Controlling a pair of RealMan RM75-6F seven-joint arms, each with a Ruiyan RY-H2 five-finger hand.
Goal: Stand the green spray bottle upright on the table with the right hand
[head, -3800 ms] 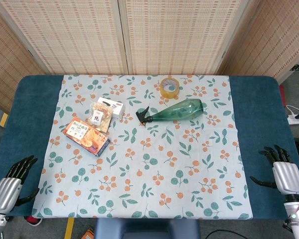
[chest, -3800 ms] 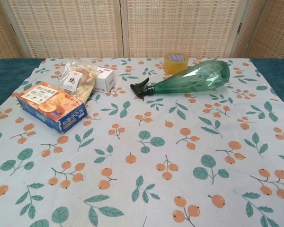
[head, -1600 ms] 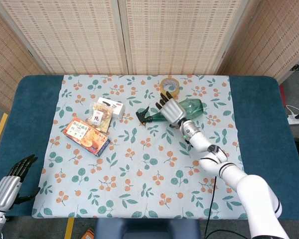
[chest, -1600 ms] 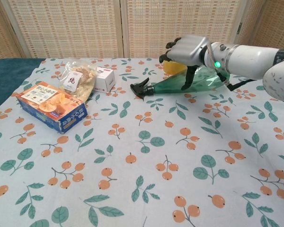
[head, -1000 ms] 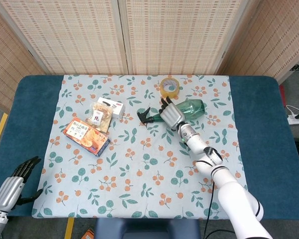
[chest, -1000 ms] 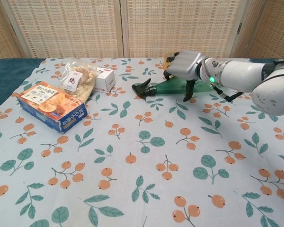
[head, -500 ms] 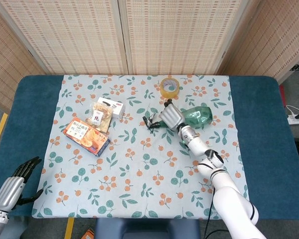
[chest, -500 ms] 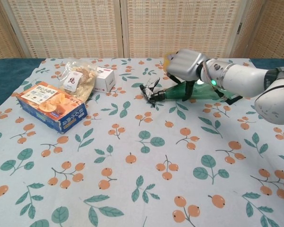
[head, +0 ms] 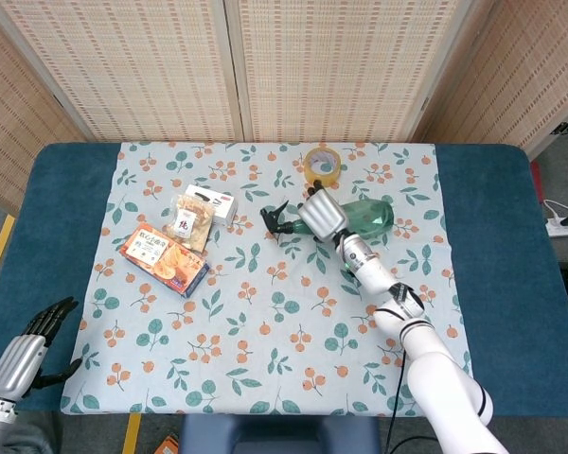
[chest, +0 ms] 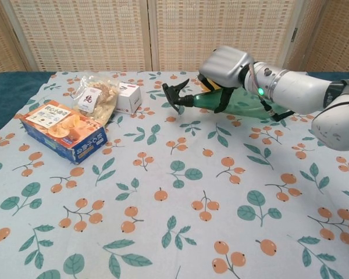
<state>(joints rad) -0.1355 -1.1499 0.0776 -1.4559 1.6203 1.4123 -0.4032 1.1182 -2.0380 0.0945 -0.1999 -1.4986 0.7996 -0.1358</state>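
Observation:
The green spray bottle (head: 367, 216) (chest: 244, 104) lies nearly flat, its black nozzle (chest: 175, 93) pointing left and raised off the flowered cloth. My right hand (head: 321, 217) (chest: 224, 67) grips it around the neck, fingers curled over the top. The bottle's wide base still looks close to the cloth at the right. My left hand (head: 26, 350) hangs open off the table's near left corner, holding nothing, and shows only in the head view.
A yellow tape roll (head: 322, 165) sits just behind the bottle. A small white box (chest: 128, 97), a snack bag (chest: 95, 97) and an orange-blue biscuit box (chest: 64, 131) lie at the left. The cloth (chest: 180, 192) covers the blue table (head: 497, 218).
My right hand came in from the right side and closed around the bottle's neck. In the last half second it lifted the nozzle end up off the cloth. The left hand barely moved.

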